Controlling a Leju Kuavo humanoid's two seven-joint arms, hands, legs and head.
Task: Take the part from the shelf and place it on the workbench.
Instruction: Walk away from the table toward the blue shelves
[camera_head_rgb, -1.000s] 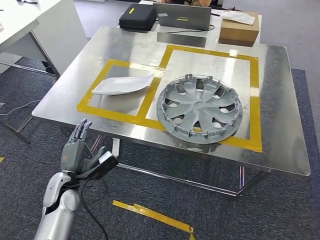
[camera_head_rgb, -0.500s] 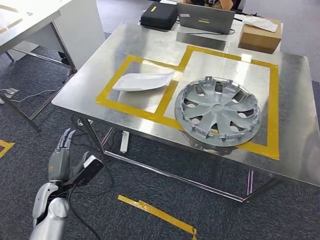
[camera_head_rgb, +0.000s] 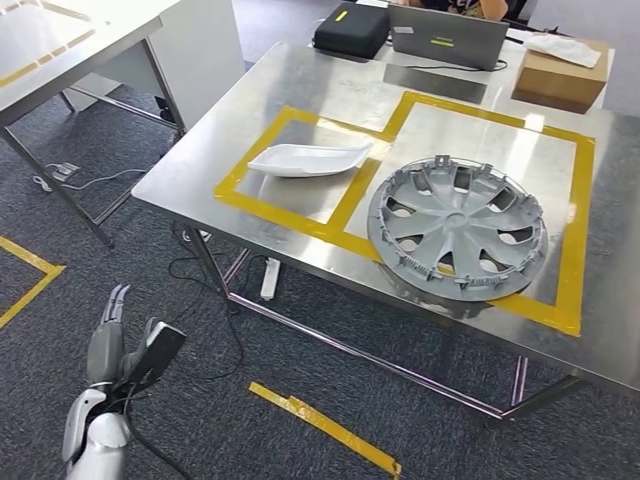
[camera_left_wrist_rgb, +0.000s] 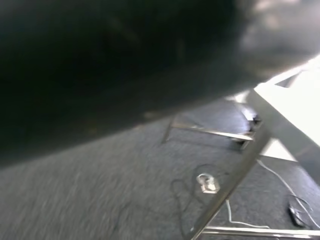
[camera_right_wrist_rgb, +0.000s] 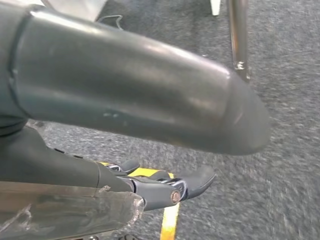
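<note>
A white curved part lies on the steel workbench, inside the left yellow-taped frame. A grey hubcap lies in the right frame beside it. My left hand hangs low over the carpet, well short of the bench's front edge, fingers straight and apart, holding nothing. In the right wrist view my right hand stretches out over the carpet. Its thick thumb and dark fingers are apart, with nothing between them.
At the bench's far edge stand a black case, a laptop and a cardboard box. A white table stands to the left. Cables and a power strip lie under the bench; yellow tape marks the carpet.
The whole picture has shifted right and tilted slightly, so the camera has turned left. My left hand has dropped lower and further left in the picture, still holding nothing.
</note>
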